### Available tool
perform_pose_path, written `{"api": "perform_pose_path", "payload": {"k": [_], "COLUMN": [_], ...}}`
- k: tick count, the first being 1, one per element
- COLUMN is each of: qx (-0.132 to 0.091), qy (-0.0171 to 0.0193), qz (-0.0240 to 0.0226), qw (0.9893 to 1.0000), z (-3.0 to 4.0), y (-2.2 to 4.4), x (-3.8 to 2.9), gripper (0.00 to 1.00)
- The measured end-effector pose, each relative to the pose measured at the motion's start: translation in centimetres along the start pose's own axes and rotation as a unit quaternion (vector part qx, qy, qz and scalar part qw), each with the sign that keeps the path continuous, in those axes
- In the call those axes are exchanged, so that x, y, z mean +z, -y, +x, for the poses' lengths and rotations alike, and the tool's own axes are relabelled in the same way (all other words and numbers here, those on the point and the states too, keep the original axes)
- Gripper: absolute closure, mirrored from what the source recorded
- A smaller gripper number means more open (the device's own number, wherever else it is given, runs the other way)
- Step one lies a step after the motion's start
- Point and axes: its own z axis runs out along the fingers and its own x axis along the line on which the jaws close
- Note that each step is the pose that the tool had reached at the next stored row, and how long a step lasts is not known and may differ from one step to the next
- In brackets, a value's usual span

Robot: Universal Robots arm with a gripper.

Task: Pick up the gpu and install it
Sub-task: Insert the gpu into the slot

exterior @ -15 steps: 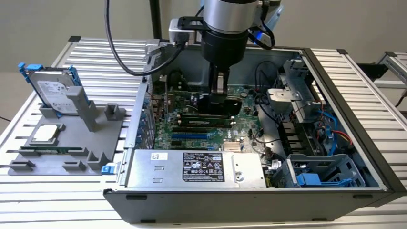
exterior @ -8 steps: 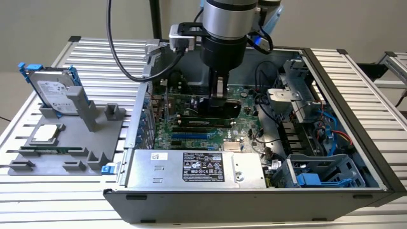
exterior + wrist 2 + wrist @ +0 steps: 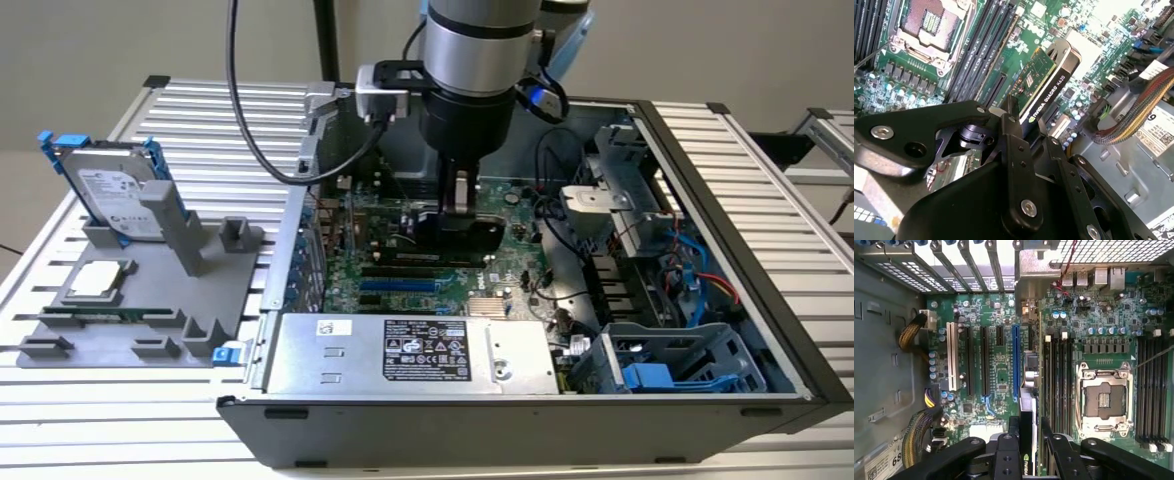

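One gripper (image 3: 458, 200) reaches down into the open computer case (image 3: 747, 230), its fingers (image 3: 1016, 150) clamped on the gpu (image 3: 1046, 82), which hangs edge-down over the green motherboard (image 3: 400, 250) near the middle of the case. In the first wrist view the card (image 3: 1026, 405) sits just beside the blue expansion slot (image 3: 1015, 362); whether its edge touches a slot is hard to tell. On the grey fixture tray (image 3: 147, 300) by the case's outer wall stand a hard drive (image 3: 114, 190) and a processor chip (image 3: 100, 282).
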Motion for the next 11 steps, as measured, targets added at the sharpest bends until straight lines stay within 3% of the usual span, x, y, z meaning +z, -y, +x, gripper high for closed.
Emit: {"api": "perform_pose_path", "payload": {"k": [11], "qx": [-0.004], "qy": [0.0], "qz": [0.0], "qw": [1.0], "z": [0.0], "y": [-0.01], "x": [1.43], "gripper": [1.0]}}
